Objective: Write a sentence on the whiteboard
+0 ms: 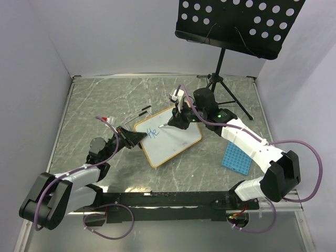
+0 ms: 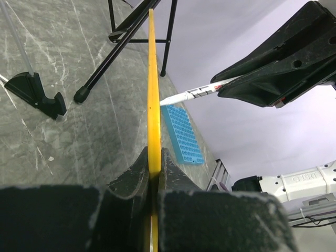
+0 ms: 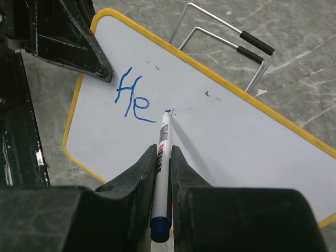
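Note:
The whiteboard (image 1: 170, 137) is held up above the grey table, white with a yellow-orange frame. Blue lettering "He" (image 1: 153, 132) is on its left part, also clear in the right wrist view (image 3: 131, 97). My left gripper (image 1: 137, 138) is shut on the board's left edge; the left wrist view shows the frame (image 2: 153, 94) edge-on between the jaws. My right gripper (image 1: 176, 119) is shut on a white marker with a blue tip (image 3: 163, 152). The tip (image 3: 167, 112) touches the board just right of the "e".
A black music stand (image 1: 236, 23) on a tripod stands at the back right. A blue grid tray (image 1: 234, 156) lies right of the board. A wire stand with black feet (image 3: 231, 44) lies behind the board. Grey walls enclose the table.

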{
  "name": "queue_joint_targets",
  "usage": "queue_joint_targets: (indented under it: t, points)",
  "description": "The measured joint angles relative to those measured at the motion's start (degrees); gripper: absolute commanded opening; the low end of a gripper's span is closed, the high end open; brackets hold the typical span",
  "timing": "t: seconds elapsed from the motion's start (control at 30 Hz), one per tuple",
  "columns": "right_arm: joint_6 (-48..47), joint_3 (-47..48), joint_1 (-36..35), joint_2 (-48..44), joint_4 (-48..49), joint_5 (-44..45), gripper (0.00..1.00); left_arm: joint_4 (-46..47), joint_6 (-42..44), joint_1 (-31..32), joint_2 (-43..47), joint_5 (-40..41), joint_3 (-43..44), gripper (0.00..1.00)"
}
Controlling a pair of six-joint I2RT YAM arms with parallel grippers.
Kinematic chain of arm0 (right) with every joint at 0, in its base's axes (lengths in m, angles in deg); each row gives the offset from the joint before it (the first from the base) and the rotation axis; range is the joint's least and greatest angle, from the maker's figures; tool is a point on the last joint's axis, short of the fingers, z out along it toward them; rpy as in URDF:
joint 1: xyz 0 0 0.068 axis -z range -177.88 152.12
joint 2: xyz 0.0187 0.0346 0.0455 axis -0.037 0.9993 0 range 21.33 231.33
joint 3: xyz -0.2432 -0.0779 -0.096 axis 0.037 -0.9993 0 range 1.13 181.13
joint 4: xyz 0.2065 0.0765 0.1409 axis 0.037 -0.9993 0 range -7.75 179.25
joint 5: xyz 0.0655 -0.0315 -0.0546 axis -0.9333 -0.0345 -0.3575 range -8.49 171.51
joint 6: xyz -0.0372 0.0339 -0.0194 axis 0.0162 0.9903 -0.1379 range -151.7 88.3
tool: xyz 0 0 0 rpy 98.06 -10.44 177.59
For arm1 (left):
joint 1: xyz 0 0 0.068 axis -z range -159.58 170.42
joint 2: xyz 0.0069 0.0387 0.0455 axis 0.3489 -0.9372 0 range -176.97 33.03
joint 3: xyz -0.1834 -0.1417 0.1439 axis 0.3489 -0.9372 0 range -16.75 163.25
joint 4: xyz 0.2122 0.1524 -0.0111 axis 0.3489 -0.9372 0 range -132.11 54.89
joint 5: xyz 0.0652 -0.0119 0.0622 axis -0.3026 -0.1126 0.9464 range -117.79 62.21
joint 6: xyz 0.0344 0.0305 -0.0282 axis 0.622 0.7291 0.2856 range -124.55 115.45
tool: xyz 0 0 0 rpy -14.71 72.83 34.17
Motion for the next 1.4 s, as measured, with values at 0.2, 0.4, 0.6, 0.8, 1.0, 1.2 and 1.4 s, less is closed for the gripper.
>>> queue_joint_targets:
  t: [0.2,0.4,0.6,0.8,1.0,1.2,1.4]
  points:
    - [0.00,0.00,0.00,0.22,-0.04,-2.01,0.00,0.20,-0.02,-0.04,-0.02,-0.04,0.00,0.01]
    - [-0.39,0.00,0.00,0.22,-0.44,-3.41,0.00,0.52,-0.11,-0.04,-0.02,0.00,0.00,0.01]
    - [-1.60,-0.02,0.00,0.22,-2.05,-3.91,0.00,0.37,-0.02,-0.04,0.17,0.48,0.00,0.01]
    - [-2.14,-0.11,0.00,0.22,-2.40,-3.87,0.00,-0.13,0.11,-0.22,0.96,0.55,0.00,0.01]
    - [-2.10,-0.11,0.00,0.22,-2.38,-2.82,0.00,-0.22,0.11,-0.42,1.09,0.61,0.00,0.01]
    - [-1.70,-0.09,0.00,0.22,-2.34,-1.95,0.00,-0.46,0.11,-0.48,1.20,0.66,0.00,0.01]
    - [-1.22,0.11,0.00,0.24,-2.16,-1.03,0.00,-0.48,0.09,-0.55,1.16,0.61,0.00,0.01]
